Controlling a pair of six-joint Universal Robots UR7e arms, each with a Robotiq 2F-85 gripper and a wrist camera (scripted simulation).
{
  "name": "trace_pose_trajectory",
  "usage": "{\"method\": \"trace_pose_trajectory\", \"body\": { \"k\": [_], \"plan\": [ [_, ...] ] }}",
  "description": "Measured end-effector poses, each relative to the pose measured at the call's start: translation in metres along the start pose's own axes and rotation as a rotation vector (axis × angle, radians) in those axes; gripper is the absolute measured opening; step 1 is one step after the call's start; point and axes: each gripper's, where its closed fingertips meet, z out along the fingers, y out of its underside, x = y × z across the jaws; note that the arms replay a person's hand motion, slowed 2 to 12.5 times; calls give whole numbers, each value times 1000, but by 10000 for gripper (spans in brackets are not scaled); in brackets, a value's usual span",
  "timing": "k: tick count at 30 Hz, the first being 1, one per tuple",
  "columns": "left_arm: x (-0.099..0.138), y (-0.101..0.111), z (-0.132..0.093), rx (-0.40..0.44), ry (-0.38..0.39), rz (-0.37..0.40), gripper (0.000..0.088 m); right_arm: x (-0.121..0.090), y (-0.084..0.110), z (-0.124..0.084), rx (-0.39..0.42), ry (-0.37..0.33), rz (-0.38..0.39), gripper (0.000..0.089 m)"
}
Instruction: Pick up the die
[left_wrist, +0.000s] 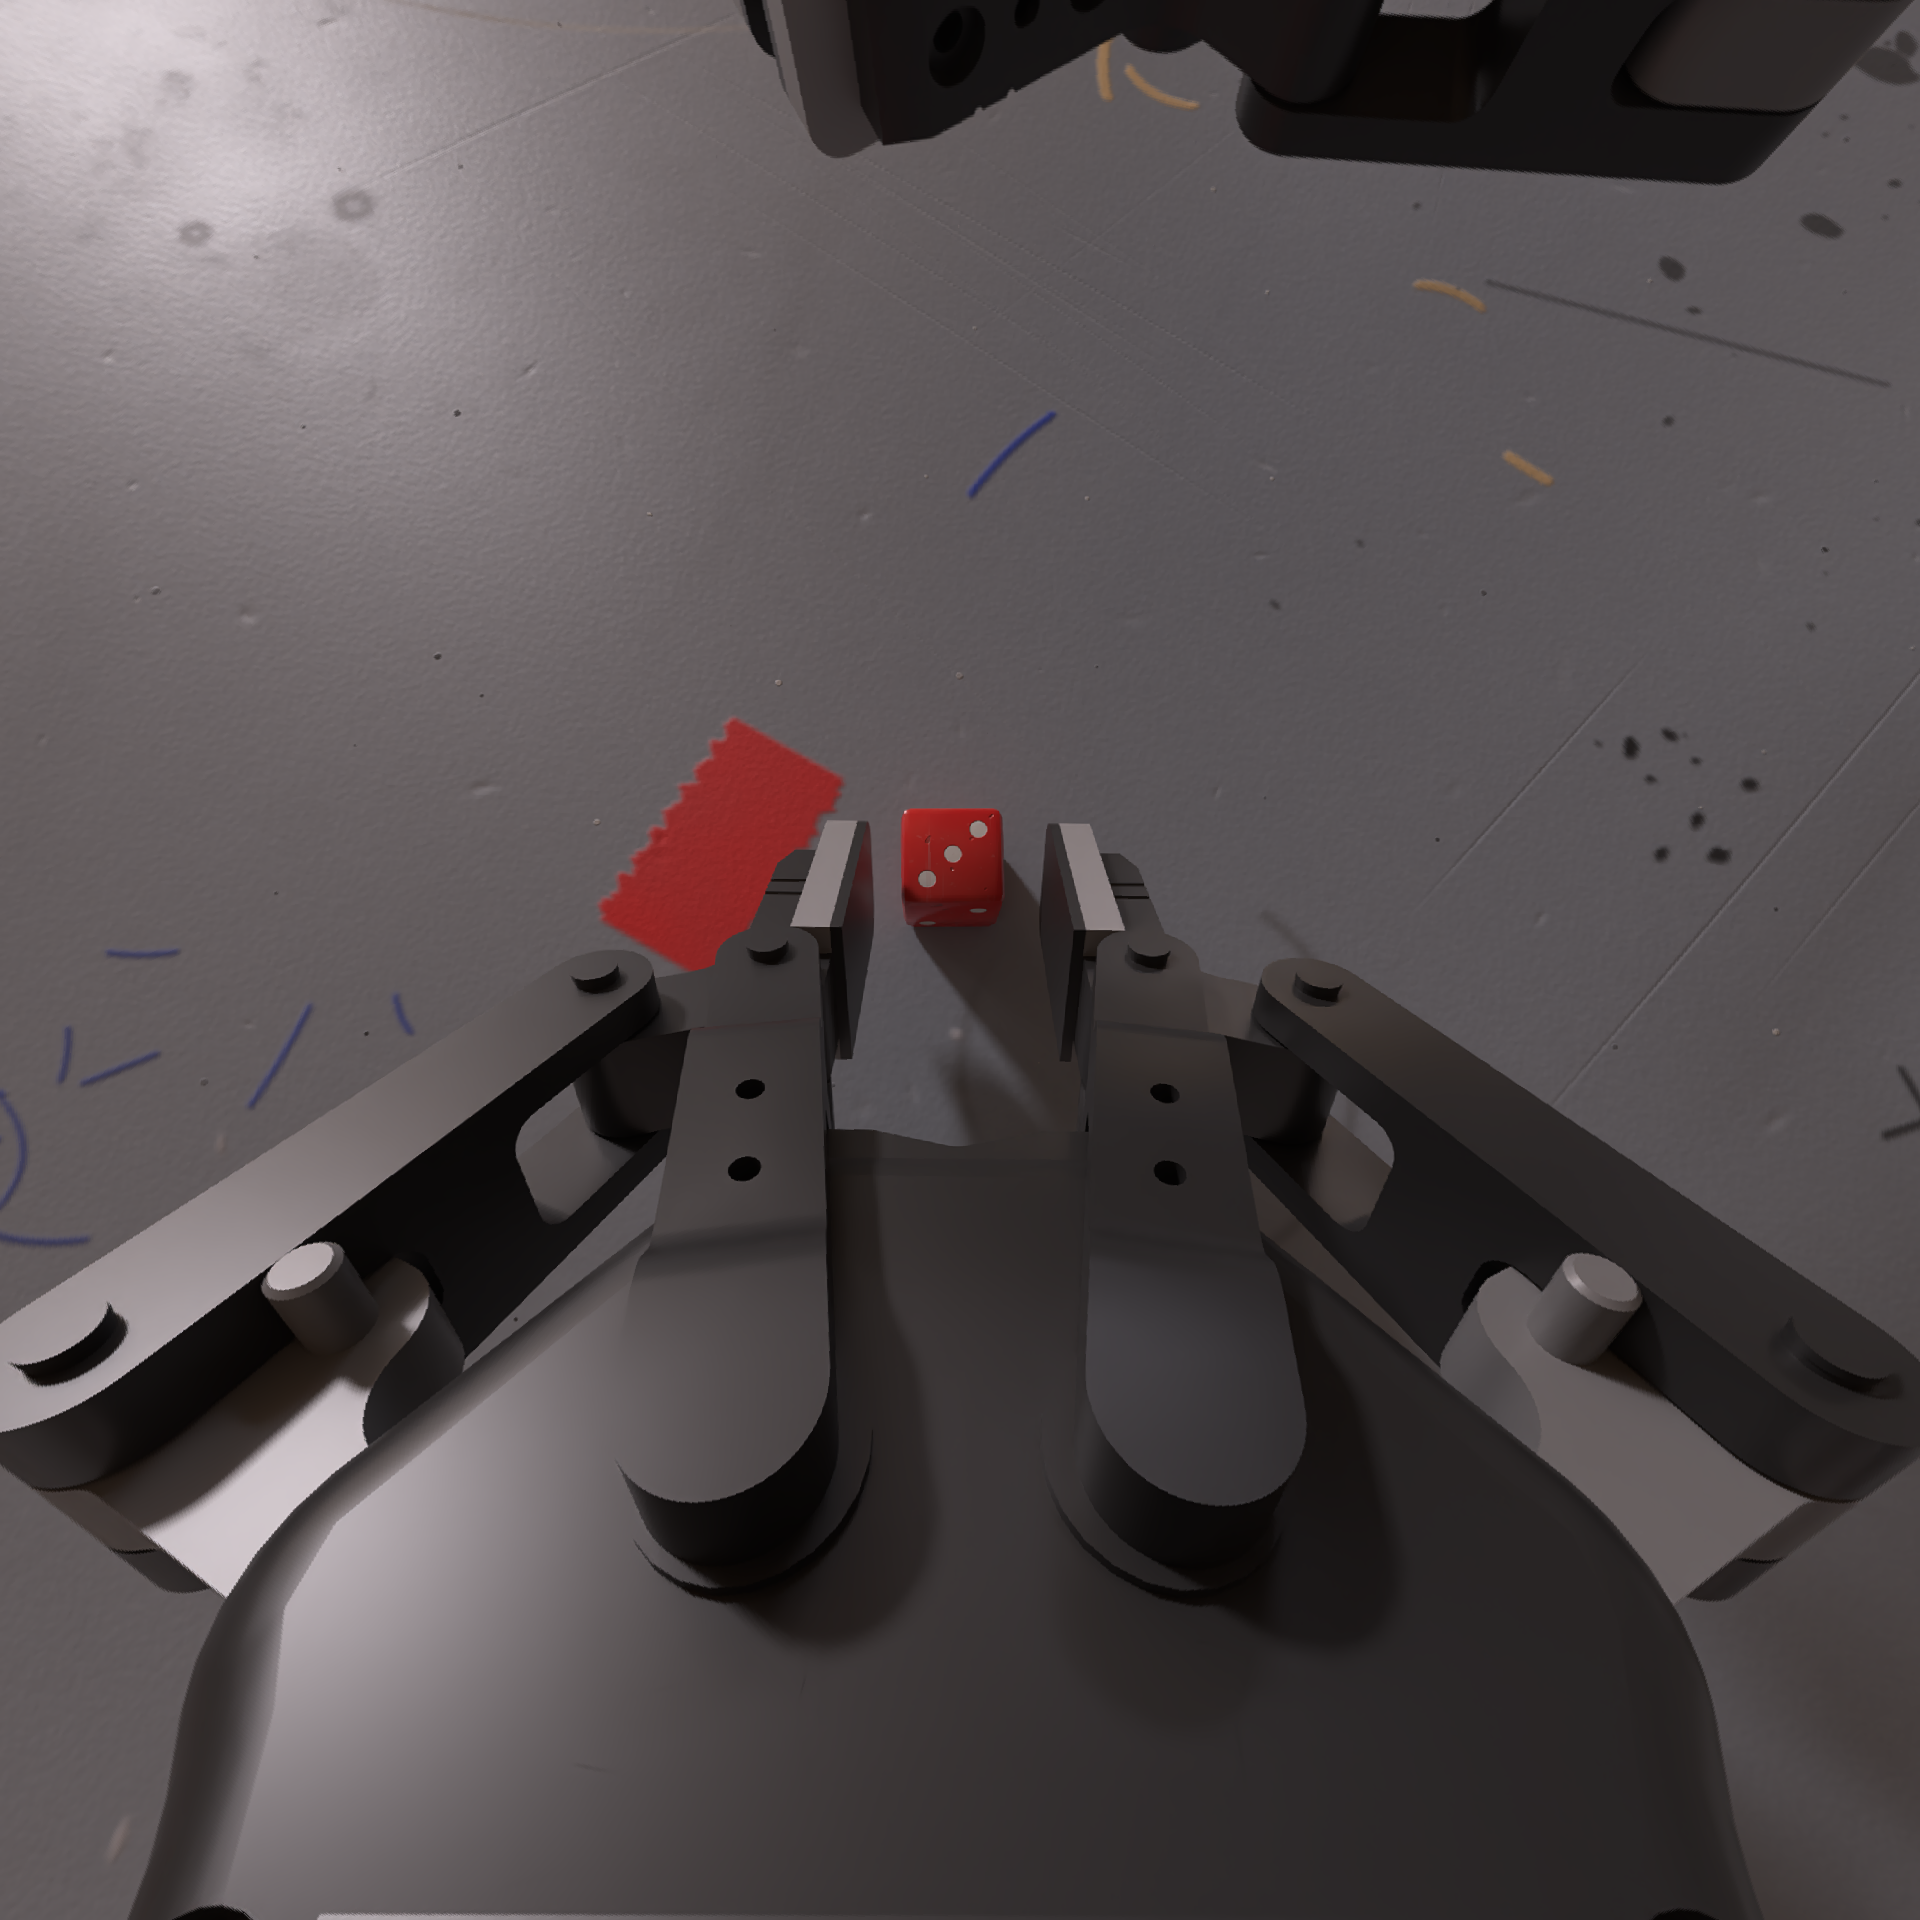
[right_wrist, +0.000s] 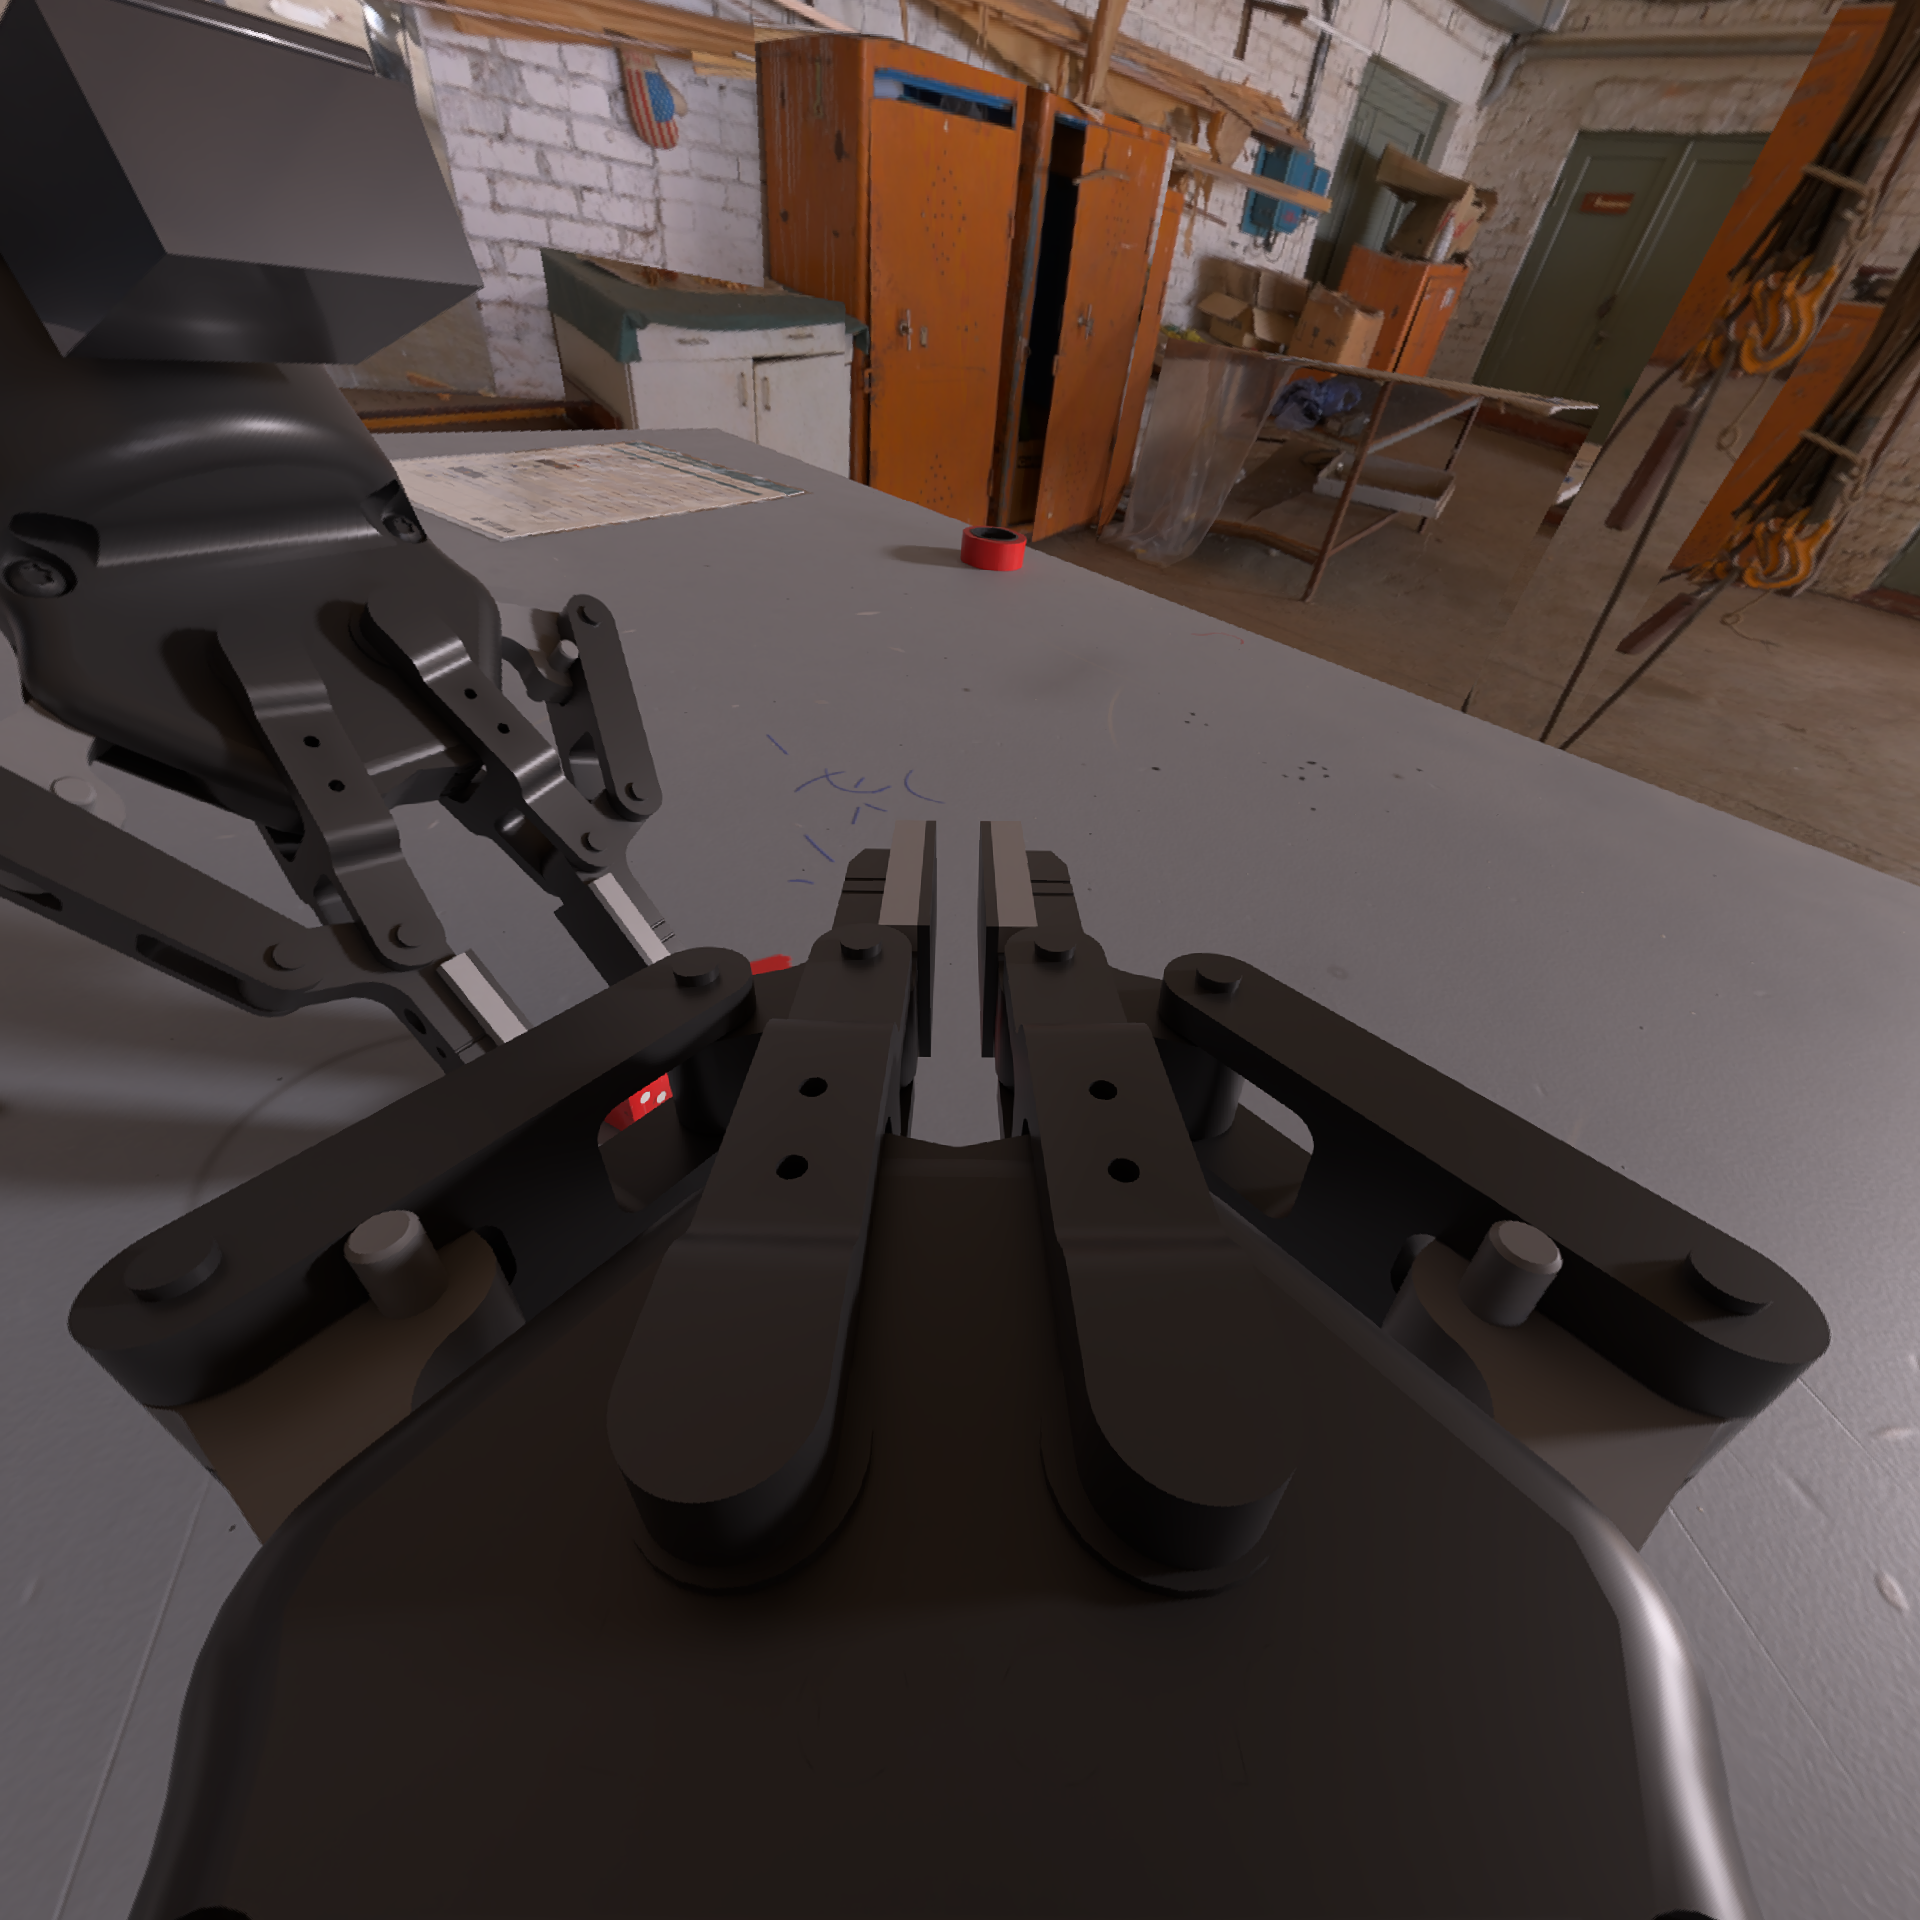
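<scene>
**Left gripper straddles the die, not yet pinching**

One small red plastic die with white pips (left_wrist: 951, 865) sits on the grey, scuffed table top (left_wrist: 416, 468), between the two pads of the left gripper (left_wrist: 956, 883). The jaws stand apart, with a sliver of table showing on each side of the die, so nothing is gripped yet. In the right wrist view the same die (right_wrist: 646, 1103) peeks through the linkage of the right gripper (right_wrist: 957, 873), whose fingers are nearly together with only a narrow slot between them, holding nothing.

The die looks light, rigid and smooth-faced, with rounded corners. It should not deform or break, but it could squirt out or tip if pinched off-centre. The best hold is judged to be flat pads on two opposite side faces, low and centred.

Counted: one die, two grippers, one flat red patch with a jagged edge (left_wrist: 722, 842) just left of the die, one red roll of tape (right_wrist: 992, 548) far off, and one printed sheet (right_wrist: 592, 483) at the far left.
</scene>
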Motion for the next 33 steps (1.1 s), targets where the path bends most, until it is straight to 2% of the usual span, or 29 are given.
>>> {"method": "trace_pose_trajectory", "body": {
  "k": [15, 33],
  "plan": [
    [4, -3, 8, -25, 18, -10, 245, 1, 1, 1, 0, -1, 15, 73],
    [-2, -5, 11, -30, -50, 10, 178, 1, 2, 4, -9, -4, 6, 72]
  ]
}}
